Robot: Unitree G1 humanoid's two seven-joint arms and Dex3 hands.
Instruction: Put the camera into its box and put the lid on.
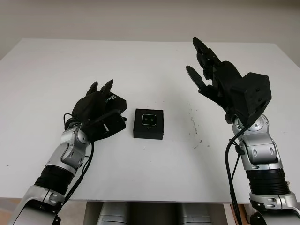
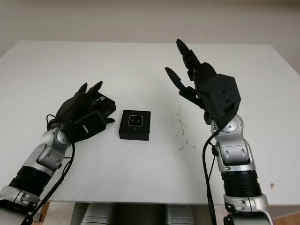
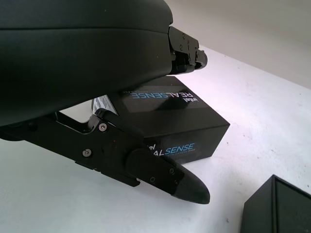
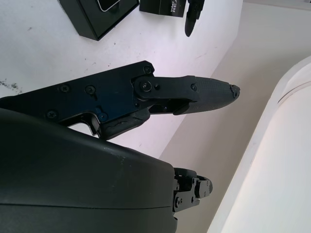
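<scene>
In the left eye view, the open black box sits near the middle of the white table, with the small silvery camera lying in it, lens side up. Just to its left, the left hand is draped over the black lid — fingers above it, thumb at its near side, open around the lid as it rests on the table. The right hand hovers raised above the table's right part, holding nothing, well apart from the box. The right eye view gives the same layout. In the left wrist view, the lid carries blue-and-white RealSense lettering and lies between the hand's upper finger and its thumb; a corner of the box shows nearby. In the right wrist view, the right hand's fingers reach over the table, clasping nothing.
</scene>
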